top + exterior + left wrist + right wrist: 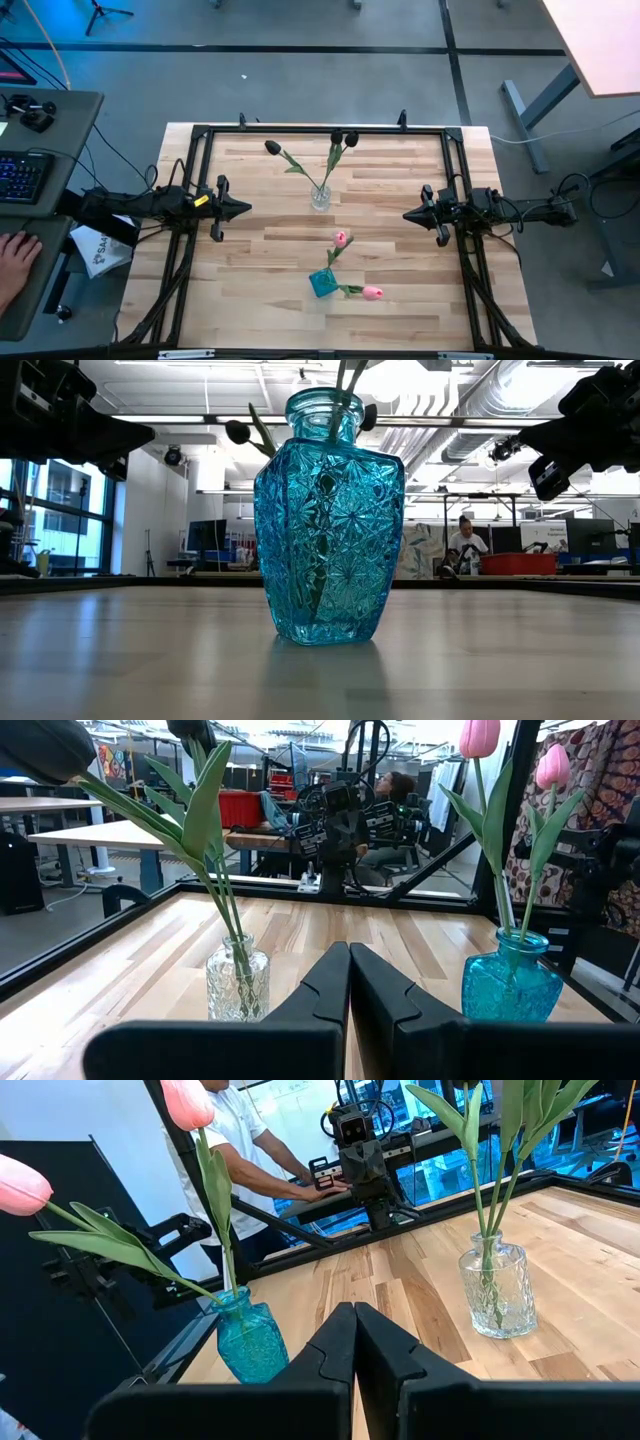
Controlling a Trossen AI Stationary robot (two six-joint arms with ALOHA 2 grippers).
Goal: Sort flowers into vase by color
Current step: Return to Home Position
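Observation:
A clear glass vase (320,197) stands at the table's far middle and holds three dark-headed tulips (341,139) by their stems. A blue cut-glass vase (323,283) stands nearer and holds two pink tulips (341,238). Both vases show in the left wrist view, clear (238,985) and blue (512,988), and in the right wrist view, blue (248,1342) and clear (497,1292). The blue vase (329,520) fills the low view. My left gripper (246,209) is shut at the table's left side. My right gripper (407,214) is shut at the right side. Neither touches anything.
A black metal frame (320,130) runs around the table's far edge and sides. Bare wood lies between the grippers and the vases. A person's hand (14,262) rests at a desk with a keyboard (20,176) beyond the table's left edge.

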